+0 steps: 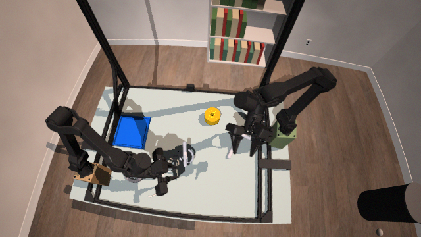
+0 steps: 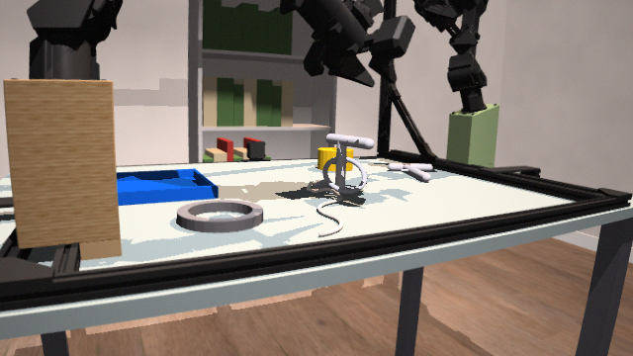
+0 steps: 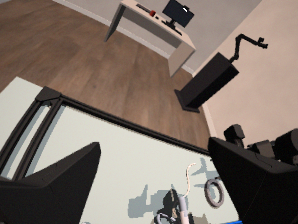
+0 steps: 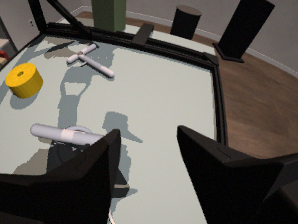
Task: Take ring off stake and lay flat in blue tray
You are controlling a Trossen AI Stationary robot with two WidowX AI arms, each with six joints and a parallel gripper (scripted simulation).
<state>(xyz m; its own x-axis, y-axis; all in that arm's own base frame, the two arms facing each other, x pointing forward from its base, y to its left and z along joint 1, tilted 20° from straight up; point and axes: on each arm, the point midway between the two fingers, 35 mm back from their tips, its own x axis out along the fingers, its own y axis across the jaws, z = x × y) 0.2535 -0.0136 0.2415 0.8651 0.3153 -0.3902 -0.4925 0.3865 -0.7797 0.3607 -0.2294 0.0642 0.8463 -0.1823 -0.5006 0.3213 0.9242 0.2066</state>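
tray [image 1: 130, 132] [image 2: 163, 191] — plain blue; cylinder [image 1: 212, 116] [image 2: 326, 158] [image 4: 25, 81] — yellow.
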